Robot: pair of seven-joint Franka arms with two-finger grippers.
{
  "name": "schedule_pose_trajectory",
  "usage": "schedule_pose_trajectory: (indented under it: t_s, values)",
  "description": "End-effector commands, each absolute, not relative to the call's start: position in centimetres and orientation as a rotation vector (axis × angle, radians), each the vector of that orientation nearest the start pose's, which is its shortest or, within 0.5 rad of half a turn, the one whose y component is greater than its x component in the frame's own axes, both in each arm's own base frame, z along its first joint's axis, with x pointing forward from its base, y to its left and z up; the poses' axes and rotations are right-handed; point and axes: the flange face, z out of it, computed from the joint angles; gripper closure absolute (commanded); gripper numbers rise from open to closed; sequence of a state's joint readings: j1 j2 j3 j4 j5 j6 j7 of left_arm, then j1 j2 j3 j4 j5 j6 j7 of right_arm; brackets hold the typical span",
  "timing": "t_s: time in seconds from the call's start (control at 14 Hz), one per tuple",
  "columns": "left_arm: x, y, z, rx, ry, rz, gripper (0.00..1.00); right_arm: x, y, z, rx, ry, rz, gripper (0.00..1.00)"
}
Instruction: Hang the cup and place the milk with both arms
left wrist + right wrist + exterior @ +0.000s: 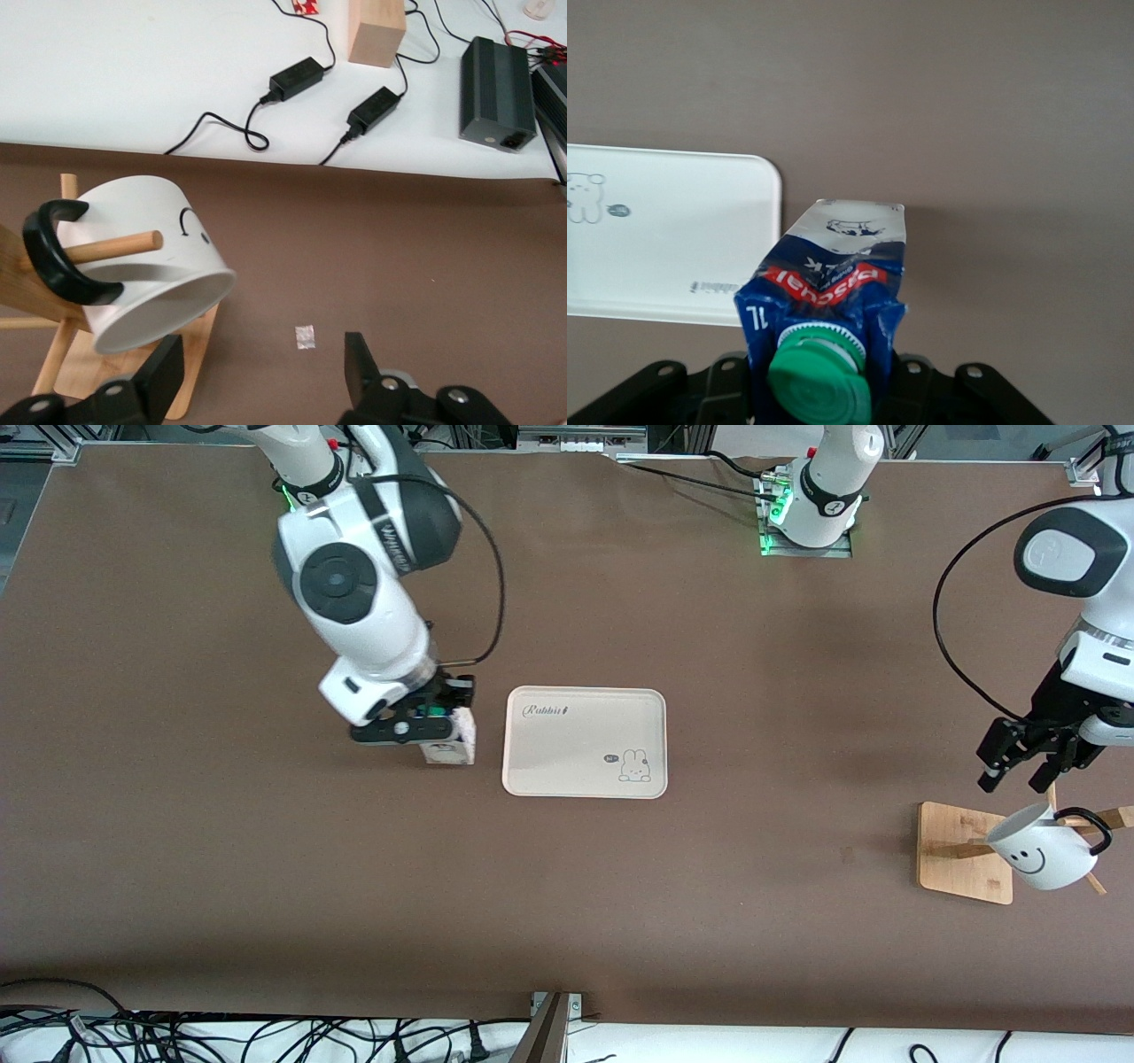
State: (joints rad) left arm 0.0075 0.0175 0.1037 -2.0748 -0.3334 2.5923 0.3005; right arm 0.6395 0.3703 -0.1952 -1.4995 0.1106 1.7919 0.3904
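The white smiley cup hangs by its black handle on a peg of the wooden rack at the left arm's end of the table. My left gripper hovers just above the cup and is open; nothing lies between its fingers. The blue-and-white milk with its green cap is held up in the air beside the tray, toward the right arm's end. My right gripper is shut on the milk's top, its jaws pressed against both sides of the carton.
The white tray with a rabbit print lies at mid-table. A small scrap of tape lies on the brown mat near the rack. Cables and power bricks lie past the table's edge.
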Motion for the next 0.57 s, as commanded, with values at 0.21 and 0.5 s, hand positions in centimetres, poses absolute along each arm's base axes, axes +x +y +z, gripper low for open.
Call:
schedule_pose_trajectory:
  t_s: [0.21, 0.5]
  values:
    - [57.5, 6.2, 53.8, -3.316, 0.020, -0.571, 0.00, 60.8, 16.8, 47.0, -3.130, -0.207, 0.308, 0.61]
    - [57.3, 5.1, 57.1, -3.225, 0.084, -0.394, 0.00, 61.2, 7.0, 44.6, -3.113, -0.331, 0.397, 0.60]
